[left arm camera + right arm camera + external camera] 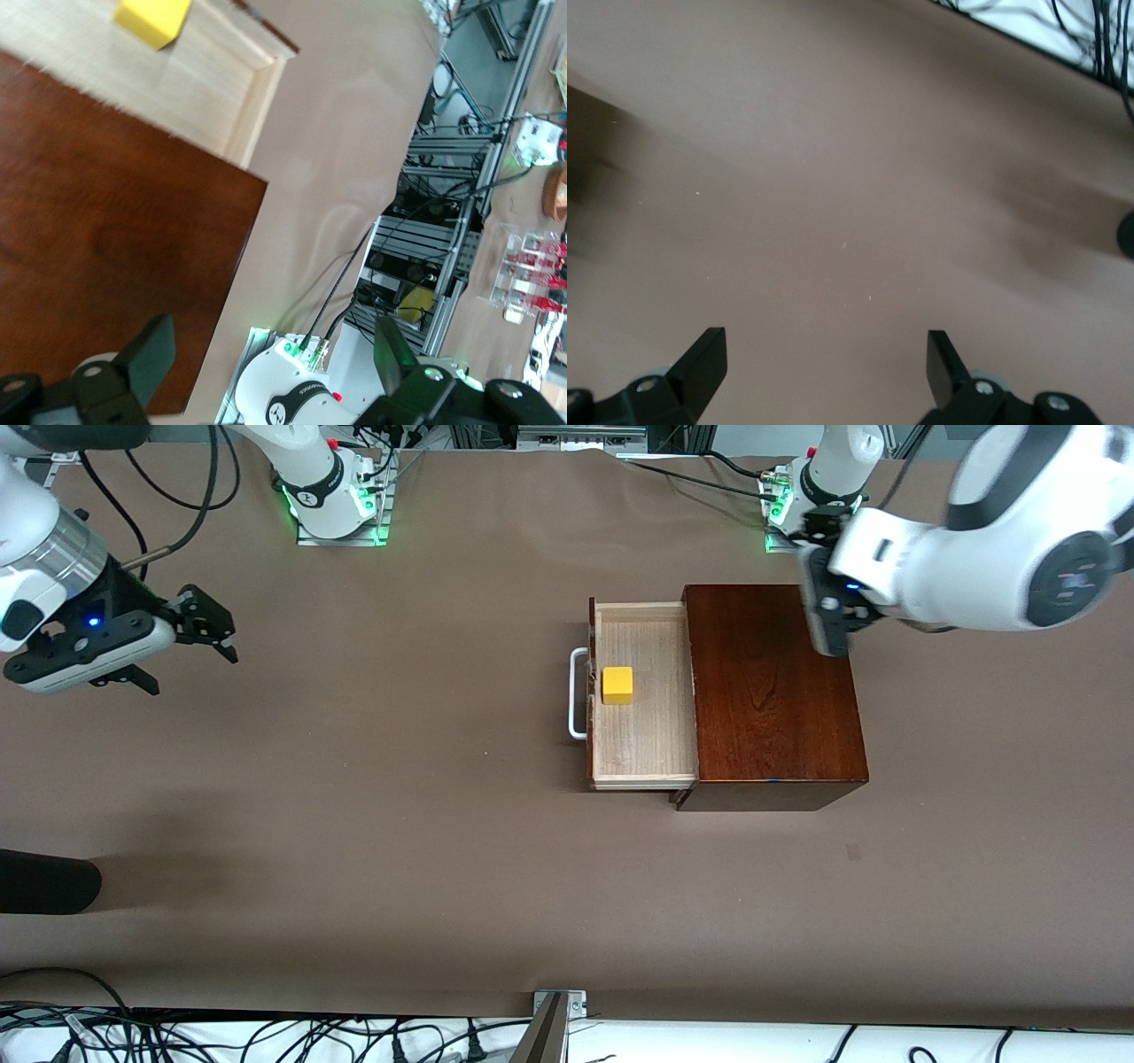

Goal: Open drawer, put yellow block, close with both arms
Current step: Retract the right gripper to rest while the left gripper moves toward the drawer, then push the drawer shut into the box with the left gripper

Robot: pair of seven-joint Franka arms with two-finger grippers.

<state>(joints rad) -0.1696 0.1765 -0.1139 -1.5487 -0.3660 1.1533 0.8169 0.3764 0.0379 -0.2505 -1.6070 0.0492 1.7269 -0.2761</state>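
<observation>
The drawer (pixel 642 700) stands pulled out of the dark mahogany box (pixel 771 691), its white handle (pixel 578 693) toward the right arm's end. The yellow block (pixel 617 685) lies in the pale tray, close to the drawer front. My left gripper (pixel 831 638) hangs over the box's corner nearest the left arm's base. In the left wrist view that gripper (pixel 270 354) is open and holds nothing, with the box top (pixel 106 221), tray (pixel 221 80) and block (pixel 152 19) below it. My right gripper (pixel 196 674) is open over bare table at the right arm's end, and it is empty in its own view (pixel 824 361).
A dark rounded object (pixel 44 881) pokes in at the table's edge at the right arm's end, nearer the front camera. Both arm bases (pixel 337 500) stand along the table edge farthest from the camera. Cables (pixel 266 1036) and a metal bracket (pixel 558 1005) line the nearest edge.
</observation>
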